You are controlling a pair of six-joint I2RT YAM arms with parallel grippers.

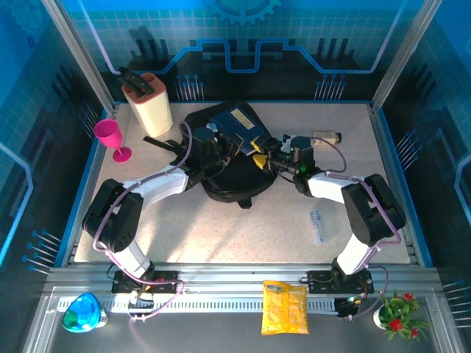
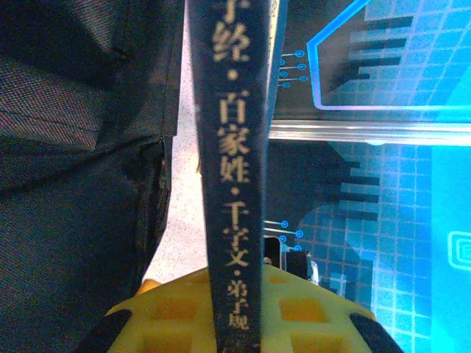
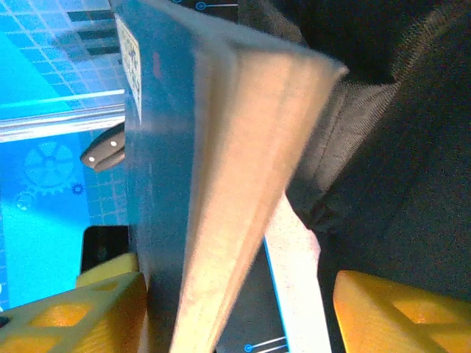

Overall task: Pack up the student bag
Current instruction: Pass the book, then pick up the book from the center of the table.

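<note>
The student bag (image 1: pixel 228 176), a black fabric backpack, lies in the middle of the table. A dark blue book (image 1: pixel 239 121) stands over its far part, held between both arms. My left gripper (image 2: pixel 239 312) is shut on the book's spine (image 2: pixel 235 169), which carries gold characters, with the bag's fabric (image 2: pixel 73 191) close on the left. My right gripper (image 3: pixel 235 316) is open around the book's page edge (image 3: pixel 235 184). Its left finger (image 3: pixel 96 309) lies against the blue cover. Its right finger (image 3: pixel 401 312) stands apart from the pages, beside the bag (image 3: pixel 397 147).
A knife block (image 1: pixel 151 107) and a pink goblet (image 1: pixel 110 138) stand at the back left. A small cylinder (image 1: pixel 326 137) lies right of the bag, and a clear bottle (image 1: pixel 317 224) sits nearer the front right. A yellow packet (image 1: pixel 285 307) rests on the front rail.
</note>
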